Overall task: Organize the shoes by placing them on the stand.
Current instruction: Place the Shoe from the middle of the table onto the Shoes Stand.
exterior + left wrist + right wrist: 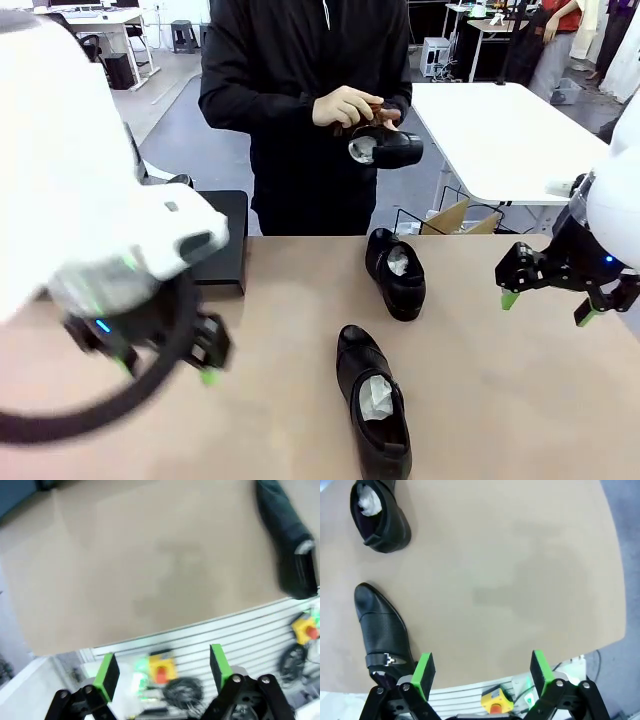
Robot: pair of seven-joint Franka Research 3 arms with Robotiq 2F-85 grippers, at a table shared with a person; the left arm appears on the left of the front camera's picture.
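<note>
Standing at the very start of the job, by the look of things: no glossy black leather dress shoe placed yet on the visible part of the low matte black flat-topped stand (228,235), set at the far left edge of the tan worktop (480,400) and partly hidden behind the white left arm.

Hanging over the near left part of the worktop, the left hand (167,368), fingers spread wide, holding nothing. Hovering near the right edge, the right hand (549,305), also wide open and empty.

Lying close to the near edge, about the middle, the near shoe (375,405): long axis from near edge to far edge, a little slanted, toe apparently toward the far edge. Close to the far edge, well apart from the stand, the far shoe (397,275): same axis, toe apparently toward the far edge. Held up beyond the far edge by the person, the third shoe (388,148), lying across, toe toward the robot's right.

Next, probably: lowering one open hand over a shoe, turning the wrist to bring the fingers across the narrow width, not along the length, then carrying it to the stand.
</note>
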